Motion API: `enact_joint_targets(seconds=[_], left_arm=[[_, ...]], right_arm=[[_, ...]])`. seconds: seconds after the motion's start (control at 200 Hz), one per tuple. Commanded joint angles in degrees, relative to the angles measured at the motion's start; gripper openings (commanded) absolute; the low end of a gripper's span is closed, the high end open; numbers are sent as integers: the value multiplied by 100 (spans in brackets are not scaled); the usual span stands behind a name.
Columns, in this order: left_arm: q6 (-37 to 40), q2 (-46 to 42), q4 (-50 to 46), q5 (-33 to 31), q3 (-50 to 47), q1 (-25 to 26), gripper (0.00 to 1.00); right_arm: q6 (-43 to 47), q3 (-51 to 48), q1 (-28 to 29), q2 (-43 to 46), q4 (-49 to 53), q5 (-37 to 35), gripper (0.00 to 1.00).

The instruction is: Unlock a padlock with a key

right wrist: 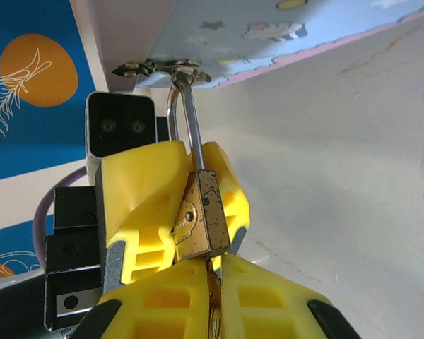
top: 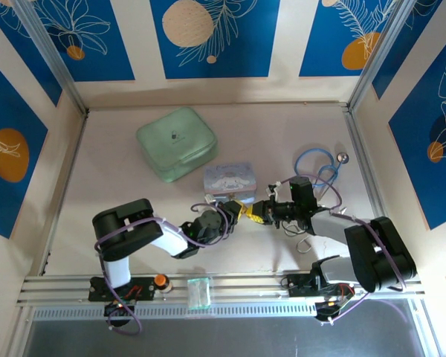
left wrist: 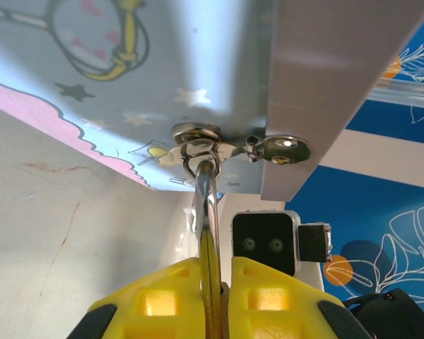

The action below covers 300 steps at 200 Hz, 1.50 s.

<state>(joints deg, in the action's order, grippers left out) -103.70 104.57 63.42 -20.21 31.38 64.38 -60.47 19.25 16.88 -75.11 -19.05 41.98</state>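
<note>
On the far left of the top view you have the left arm's base at the near edge. The arm reaches rightward across the table (top: 119, 171) toward the middle. Behind it, toward the back wall, lies a pale green zip pouch (top: 177, 143).

Your left gripper (top: 240, 211) sits just in front of the pale blue tin (top: 229, 178). It is clamped on the padlock (right wrist: 201, 219): in the right wrist view its yellow fingers (right wrist: 145, 205) flank the brass body on both sides. In the left wrist view, the lock shows edge-on as a thin brass strip pinched between the pads.

The padlock hangs at the tin's front edge, between your two grippers. Its silver shackle (right wrist: 191, 120) runs up from the body and hooks through the tin's metal hasp (left wrist: 198, 138).

Just to the right, your right gripper (top: 266, 215) meets the lock nose to nose with the left one. It is clenched too, its fingertips right under the padlock's lower end. A thin sliver of metal, which looks like the key (right wrist: 213, 314), is nipped between them and points up at the lock's underside. You cannot tell from these views how far it is seated in the keyhole.

Further right, behind the right arm, a blue looped cable (top: 316, 160) with a round metal end rests on the table.
</note>
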Motion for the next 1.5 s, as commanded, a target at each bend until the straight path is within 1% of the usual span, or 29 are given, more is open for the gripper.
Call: enact_joint_targets(seconds=[0.0,0.045,0.15,0.22,0.265,0.335,0.38,0.42,0.505,0.61,0.695,0.79,0.835,0.916,0.946,0.976,1.001,1.026,1.056,1.076,1.116,1.161,1.191,1.211,1.271,1.311,1.386,1.426,1.496], left_arm=[[-45,-3,560,472,5,243,0],[-44,23,548,490,24,242,0],[-44,62,461,615,112,250,0],[-52,53,443,632,158,276,0],[-54,30,452,649,169,286,0],[-12,-47,391,607,142,279,0],[25,-106,274,557,118,261,0],[55,-122,184,544,85,230,0],[63,-64,161,510,14,181,0],[5,77,104,526,-16,137,0],[12,151,29,527,-9,136,0],[79,-19,-555,550,37,128,0],[236,-148,-832,553,71,112,0],[460,-419,-1519,601,169,68,0],[534,-518,-1789,633,218,42,0],[603,-599,-2041,677,260,15,0],[658,-648,-2186,701,293,-10,0],[698,-681,-2264,703,292,-26,0],[717,-709,-2289,702,284,-38,0],[715,-714,-2282,707,275,-47,0],[745,-732,-2279,748,281,-80,0],[731,-753,-2355,773,273,-101,0],[742,-776,-2382,765,254,-112,0],[731,-788,-2389,757,240,-110,0],[673,-820,-2373,725,177,-119,0],[643,-832,-2312,720,145,-125,0],[618,-861,-2241,723,107,-130,0],[616,-882,-2246,726,114,-136,0],[619,-903,-2250,731,125,-136,0]], right_arm=[[-116,-185,59,105,-172,-619,8],[-162,-223,125,138,-189,-666,8],[-307,-272,289,197,-286,-866,3],[-411,-270,408,210,-431,-1044,4],[-434,-246,476,205,-489,-1125,9],[-499,-287,517,262,-540,-1265,28],[-481,-335,518,359,-433,-1385,34],[-386,-366,525,491,-179,-1566,37],[-44,-395,559,847,595,-2003,37],[271,-443,634,1363,1456,-2480,34],[510,-485,733,1775,1976,-2853,34],[887,-416,910,2108,2497,-3261,35],[1197,-315,1062,2219,2659,-3440,35],[1862,45,1546,2255,3105,-4066,37],[2114,194,1819,2247,3258,-4390,40],[2318,335,2065,2218,3412,-4724,46],[2492,436,2242,2183,3486,-4934,52],[2637,509,2403,2151,3525,-5120,61],[2790,603,2566,2091,3552,-5317,69],[2885,657,2664,2051,3571,-5432,72],[3024,775,2820,1961,3625,-5704,73],[3173,878,2943,1869,3671,-5925,72],[3314,919,2984,1808,3639,-5930,68],[3400,931,3000,1772,3597,-5894,61],[3592,932,3005,1696,3416,-5715,36],[3683,928,3010,1667,3300,-5557,26],[3716,838,3018,1692,3052,-5357,22],[3747,772,3013,1701,2905,-5182,16],[3695,747,3031,1654,2805,-5019,12]])
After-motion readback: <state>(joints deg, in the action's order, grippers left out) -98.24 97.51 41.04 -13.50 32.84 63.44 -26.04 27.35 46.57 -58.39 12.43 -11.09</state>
